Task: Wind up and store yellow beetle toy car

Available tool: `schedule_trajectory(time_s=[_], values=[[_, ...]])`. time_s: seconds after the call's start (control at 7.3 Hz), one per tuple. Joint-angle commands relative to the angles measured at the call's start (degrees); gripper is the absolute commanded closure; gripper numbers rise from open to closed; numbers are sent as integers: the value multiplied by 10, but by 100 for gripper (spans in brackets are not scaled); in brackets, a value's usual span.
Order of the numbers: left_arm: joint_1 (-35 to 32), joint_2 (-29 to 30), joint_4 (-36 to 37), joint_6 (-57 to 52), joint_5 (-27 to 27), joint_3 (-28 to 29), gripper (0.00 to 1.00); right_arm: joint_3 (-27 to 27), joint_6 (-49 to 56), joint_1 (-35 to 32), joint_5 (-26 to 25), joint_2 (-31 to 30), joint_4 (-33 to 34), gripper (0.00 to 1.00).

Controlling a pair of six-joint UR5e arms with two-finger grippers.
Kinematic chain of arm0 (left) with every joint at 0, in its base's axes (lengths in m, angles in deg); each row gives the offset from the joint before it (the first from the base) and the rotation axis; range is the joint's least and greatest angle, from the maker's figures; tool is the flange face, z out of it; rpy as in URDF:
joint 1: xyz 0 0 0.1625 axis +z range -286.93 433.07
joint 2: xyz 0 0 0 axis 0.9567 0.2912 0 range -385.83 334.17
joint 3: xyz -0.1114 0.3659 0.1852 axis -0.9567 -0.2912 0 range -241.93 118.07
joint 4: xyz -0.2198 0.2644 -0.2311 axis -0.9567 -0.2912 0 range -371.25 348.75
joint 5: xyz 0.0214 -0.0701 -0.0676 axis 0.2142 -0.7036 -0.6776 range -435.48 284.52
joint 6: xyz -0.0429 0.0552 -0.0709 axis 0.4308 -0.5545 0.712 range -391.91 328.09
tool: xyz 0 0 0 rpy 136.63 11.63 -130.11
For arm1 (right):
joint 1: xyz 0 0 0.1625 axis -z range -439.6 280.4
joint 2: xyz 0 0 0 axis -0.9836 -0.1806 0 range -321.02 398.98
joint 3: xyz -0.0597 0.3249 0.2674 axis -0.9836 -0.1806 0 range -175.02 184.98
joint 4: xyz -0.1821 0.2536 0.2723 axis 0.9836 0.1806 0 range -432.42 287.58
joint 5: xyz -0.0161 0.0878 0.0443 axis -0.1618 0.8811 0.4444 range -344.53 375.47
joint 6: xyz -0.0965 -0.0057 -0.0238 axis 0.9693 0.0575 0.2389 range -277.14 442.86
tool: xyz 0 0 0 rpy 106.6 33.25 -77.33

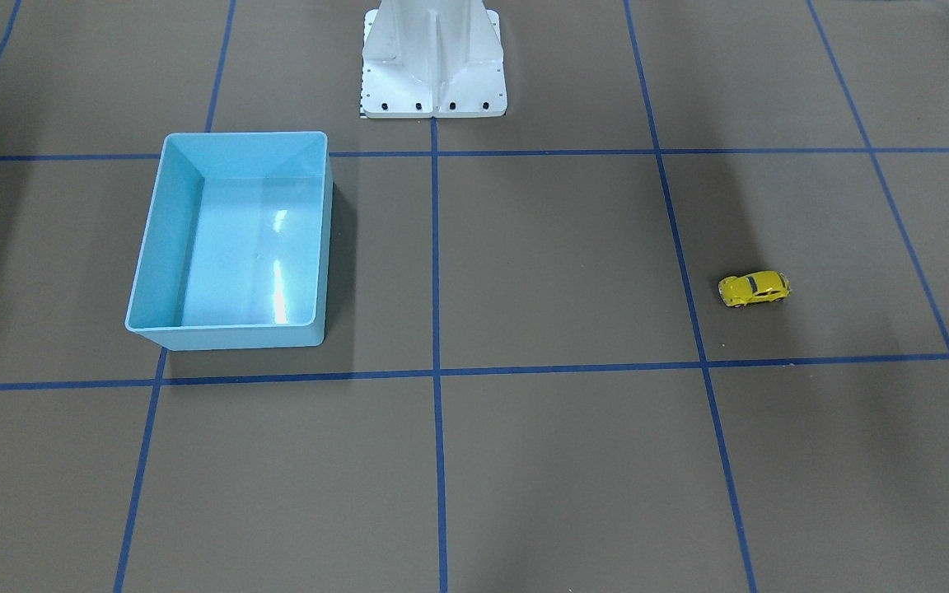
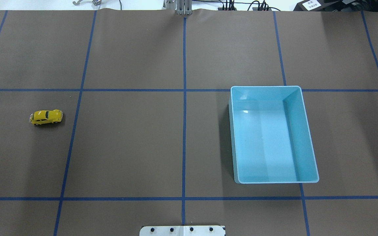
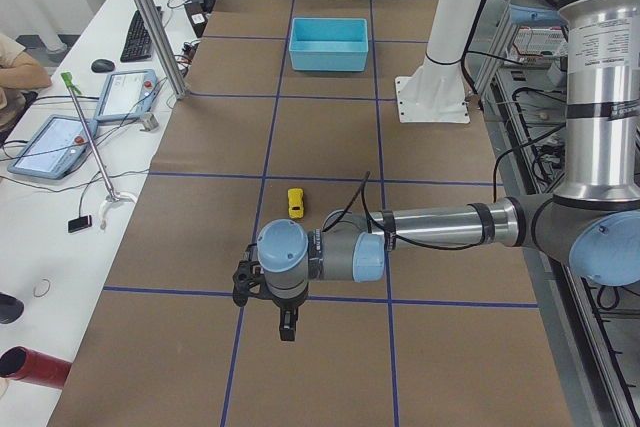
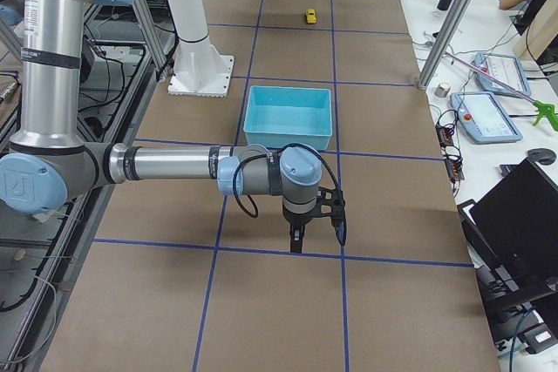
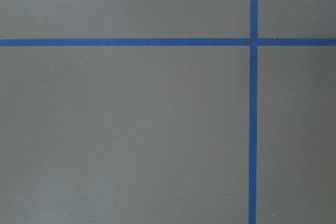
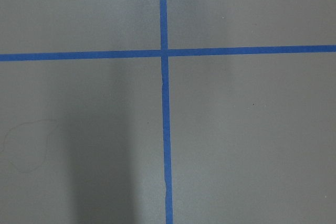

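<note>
- Brown paper covers the table (image 2: 126,147), and blue tape lines (image 2: 184,98) rule it into large squares.
- One yellow beetle toy car (image 2: 46,117) stands on its wheels on the robot's left half of the table. It sits alone in its square, a little left of a tape line.
- One light blue bin (image 2: 266,87) sits on the right half, well apart from the car.
- One white pedestal (image 1: 433,66) is bolted down at the robot's edge, midway along the table.
- Two arms reach out low over the table, one toward each end.
- The left gripper (image 3: 287,329) hangs pointing down over a tape line near the left end. The car rests on the paper well past it, toward the bin. From this side view I cannot tell how far its fingers are spread.
- The right gripper (image 4: 296,240) hangs the same way near the right end. The bin lies between it and the car, which is far off at the other end. I cannot tell its spread either.
- Both wrist cameras show only paper and crossing tape.
</note>
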Motion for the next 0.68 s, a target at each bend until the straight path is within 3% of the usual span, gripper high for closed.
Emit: schedule_trajectory(time_s=[0.0, 0.14, 0.55], values=[[1, 0, 6, 0, -1, -44, 0, 0, 0, 1, 0, 1, 1, 0], [9, 1, 7, 0, -1, -63, 0, 0, 0, 0, -1, 1, 1, 0], [128, 2, 7, 5, 0, -155, 0, 0, 0, 0, -1, 2, 1, 0]])
